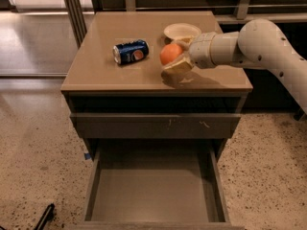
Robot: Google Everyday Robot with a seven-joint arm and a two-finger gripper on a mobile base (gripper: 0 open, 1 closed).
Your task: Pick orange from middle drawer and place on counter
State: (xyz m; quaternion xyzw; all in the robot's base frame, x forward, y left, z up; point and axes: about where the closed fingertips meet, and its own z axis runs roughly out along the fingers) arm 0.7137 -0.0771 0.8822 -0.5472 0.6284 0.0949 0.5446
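Observation:
The orange (169, 53) is held between the pale fingers of my gripper (176, 56), just above the tan counter (105, 71), right of its middle. The gripper is shut on the orange and reaches in from the right on a white arm. The middle drawer (153, 195) is pulled open below the counter; its flat floor is bare.
A blue soda can (130, 51) lies on its side on the counter, left of the orange. A pale shallow bowl (182, 31) sits behind the gripper. A shut drawer front with pale scratches (156, 125) is above the open drawer. Speckled floor surrounds the cabinet.

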